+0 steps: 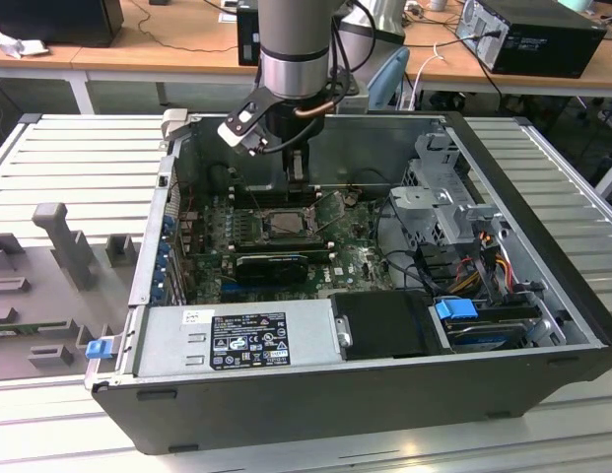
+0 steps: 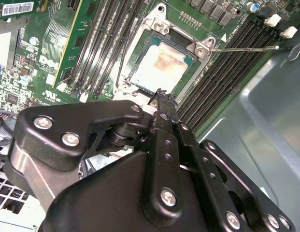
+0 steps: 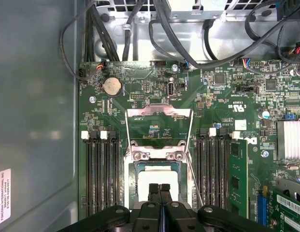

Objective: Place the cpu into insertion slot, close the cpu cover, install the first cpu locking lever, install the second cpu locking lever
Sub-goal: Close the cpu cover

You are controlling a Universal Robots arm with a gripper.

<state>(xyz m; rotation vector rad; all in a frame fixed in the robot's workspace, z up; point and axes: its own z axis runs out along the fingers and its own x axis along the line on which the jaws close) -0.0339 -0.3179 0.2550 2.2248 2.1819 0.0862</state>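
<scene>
The cpu (image 2: 162, 65), a square chip with a silver-grey top and a brownish smear, lies flat in the insertion slot (image 3: 135, 169) on the green board. In the first wrist view the cpu (image 3: 157, 178) shows pale, just beyond my fingertips. The cpu cover (image 3: 159, 115), a thin metal frame with a square window, is swung back off the socket on its hinge. A thin locking lever (image 2: 246, 48) sticks out free beside the socket; another lever (image 3: 126, 137) runs along the cover's side. My gripper (image 3: 160, 188) hangs right above the chip, shut, with nothing between its fingers. The exterior view has the gripper (image 1: 298, 189) over the socket (image 1: 286, 223).
Long black memory slots (image 3: 99, 174) flank the socket on both sides. Cables (image 3: 159, 29) loop along the case wall behind the board. The open case (image 1: 542, 197) holds a drive cage at the exterior view's right and a power supply (image 1: 237, 340) at the front.
</scene>
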